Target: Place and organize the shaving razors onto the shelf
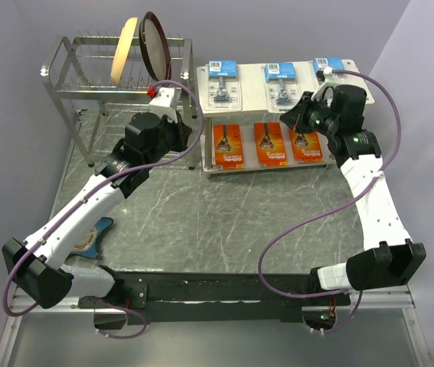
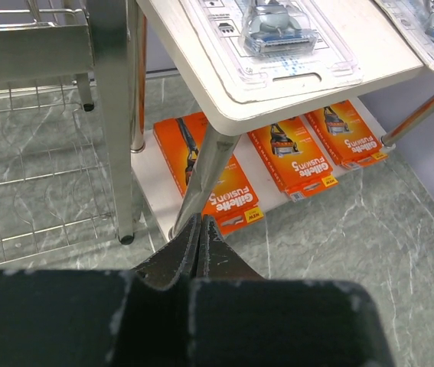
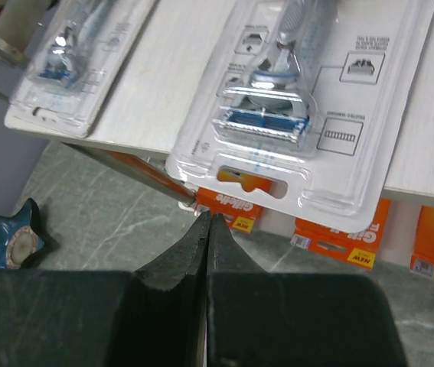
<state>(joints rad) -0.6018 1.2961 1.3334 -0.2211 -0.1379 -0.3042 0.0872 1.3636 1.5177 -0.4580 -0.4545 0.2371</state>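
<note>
The white two-tier shelf (image 1: 251, 103) stands at the back, right of centre. Three clear razor packs lie on its top board (image 1: 223, 80) (image 1: 280, 84) (image 1: 328, 65). Three orange razor packs lie side by side on its lower board (image 1: 230, 145) (image 1: 271, 143) (image 1: 306, 144). My left gripper (image 1: 169, 98) is shut and empty, just left of the shelf; its tips (image 2: 200, 222) point at the front left leg (image 2: 205, 164). My right gripper (image 1: 286, 116) is shut and empty, in front of the middle clear pack (image 3: 301, 115); its tips (image 3: 207, 218) are just below that pack's edge.
A chrome wire dish rack (image 1: 86, 95) stands at the back left and holds a cream plate (image 1: 125, 50) and a dark plate (image 1: 155, 44). Its leg (image 2: 113, 115) is close to my left gripper. A blue star-shaped object (image 1: 94, 233) lies near the left arm.
</note>
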